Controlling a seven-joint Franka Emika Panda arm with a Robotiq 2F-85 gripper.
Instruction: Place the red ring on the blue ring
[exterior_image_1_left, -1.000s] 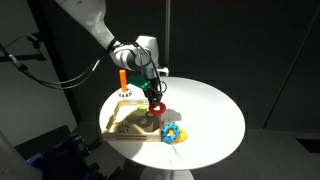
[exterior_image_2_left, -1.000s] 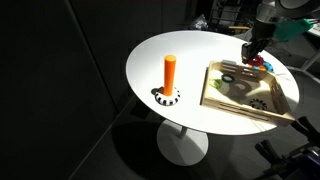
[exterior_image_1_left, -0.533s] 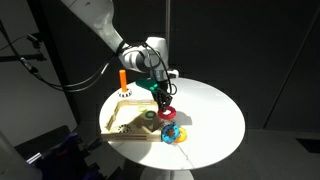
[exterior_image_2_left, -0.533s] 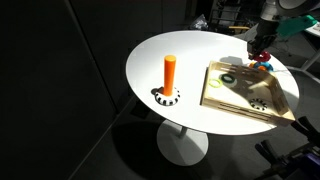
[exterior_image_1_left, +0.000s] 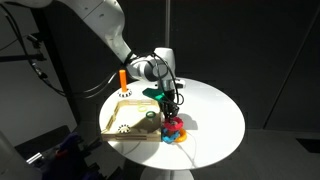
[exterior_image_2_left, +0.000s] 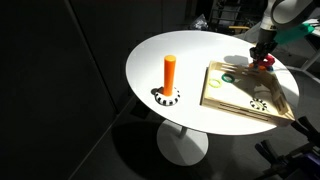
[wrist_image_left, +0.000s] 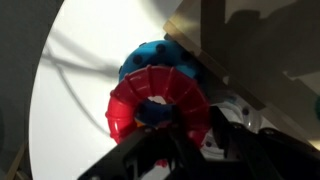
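Note:
In the wrist view the red ring (wrist_image_left: 160, 100) fills the middle, held in my gripper (wrist_image_left: 185, 150), whose dark fingers close on its lower rim. The blue ring (wrist_image_left: 158, 58) lies directly behind and under it on the white table, its blue showing through the red ring's hole. In both exterior views my gripper (exterior_image_1_left: 171, 112) (exterior_image_2_left: 266, 52) is low over the rings beside the wooden tray; the red ring (exterior_image_1_left: 173, 124) (exterior_image_2_left: 267, 59) shows just under the fingers. The blue ring (exterior_image_1_left: 172, 135) is mostly covered there. I cannot tell whether the two rings touch.
A wooden tray (exterior_image_1_left: 128, 122) (exterior_image_2_left: 245, 92) with rings in it lies on the round white table (exterior_image_1_left: 215, 115) (exterior_image_2_left: 160, 50). An orange upright peg (exterior_image_1_left: 123, 78) (exterior_image_2_left: 170, 72) stands on a black-and-white base. A yellow ring adjoins the blue one, near the table edge.
My gripper has carried the red ring from over the tray's corner sideways and down, to just above the blue ring.

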